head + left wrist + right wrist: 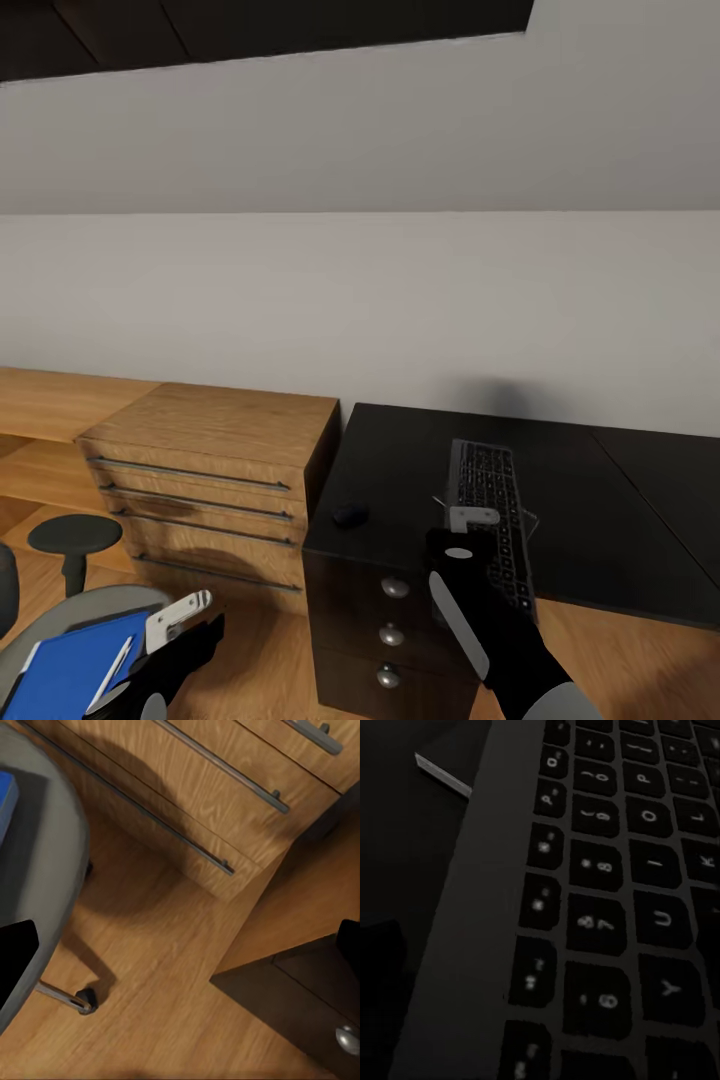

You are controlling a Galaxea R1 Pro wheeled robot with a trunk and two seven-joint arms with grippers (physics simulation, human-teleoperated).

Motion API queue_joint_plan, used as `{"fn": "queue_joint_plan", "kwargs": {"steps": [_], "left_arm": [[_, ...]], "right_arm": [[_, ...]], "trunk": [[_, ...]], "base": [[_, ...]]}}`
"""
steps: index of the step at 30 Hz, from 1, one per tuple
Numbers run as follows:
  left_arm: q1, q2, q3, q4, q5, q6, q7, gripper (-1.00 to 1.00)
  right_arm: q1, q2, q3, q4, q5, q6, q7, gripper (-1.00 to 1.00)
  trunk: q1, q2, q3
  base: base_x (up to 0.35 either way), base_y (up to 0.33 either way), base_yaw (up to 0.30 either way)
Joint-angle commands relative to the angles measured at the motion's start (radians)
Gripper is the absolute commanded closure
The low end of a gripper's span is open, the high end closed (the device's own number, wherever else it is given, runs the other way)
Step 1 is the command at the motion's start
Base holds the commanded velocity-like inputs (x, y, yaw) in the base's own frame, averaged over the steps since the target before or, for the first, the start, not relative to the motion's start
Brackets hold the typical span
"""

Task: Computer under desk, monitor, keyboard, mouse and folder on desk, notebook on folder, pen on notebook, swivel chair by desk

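desk (620, 500): glossy black top, black drawer fronts, round silver knobs
keyboard (490, 520): dark grey keys with pale letters, silvery grey frame
mouse (350, 515): dark, almost black
folder (70, 675): bright blue
pen (112, 672): white-silver
swivel chair (70, 610): grey seat, black armrest pad, chrome leg with black caster
dresser (215, 480): light wood with visible grain, dark grey bar handles
floor (172, 982): warm wood grain
wall (400, 300): plain pale grey
right gripper (472, 520): white-grey tip on a black arm with a pale stripe
left gripper (180, 615): white fingers, black body

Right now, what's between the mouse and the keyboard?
Nothing: in the head view, only bare black desk lies between the mouse and the keyboard.
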Motion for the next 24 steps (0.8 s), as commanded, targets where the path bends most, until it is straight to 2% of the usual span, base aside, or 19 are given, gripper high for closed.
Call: {"fn": "queue_joint_plan", "kwargs": {"steps": [1, 9, 15, 24], "left_arm": [[0.0, 0.0, 0.0, -0.002, 0.011, 0.004, 0.007, -1.0], [0.0, 0.0, 0.0, -0.002, 0.011, 0.004, 0.007, -1.0], [0.0, 0.0, 0.0, -0.002, 0.011, 0.004, 0.007, -1.0], [0.0, 0.0, -0.001, -0.002, 0.011, 0.004, 0.007, -1.0]], "right_arm": [[0.0, 0.0, 0.002, 0.033, -0.023, 0.009, -0.006, -1.0], [0.0, 0.0, 0.002, 0.033, -0.023, 0.009, -0.004, -1.0], [0.0, 0.0, 0.002, 0.033, -0.023, 0.009, -0.004, -1.0], [0.0, 0.0, 0.002, 0.032, -0.023, 0.008, -0.004, -1.0]], "trunk": [[0.0, 0.0, -0.001], [0.0, 0.0, -0.001], [0.0, 0.0, -0.001], [0.0, 0.0, -0.001]], "base": [[-0.04, 0.0, 0.0], [-0.022, 0.0, 0.0], [-0.15, 0.0, 0.0], [-0.016, 0.0, 0.0]]}}
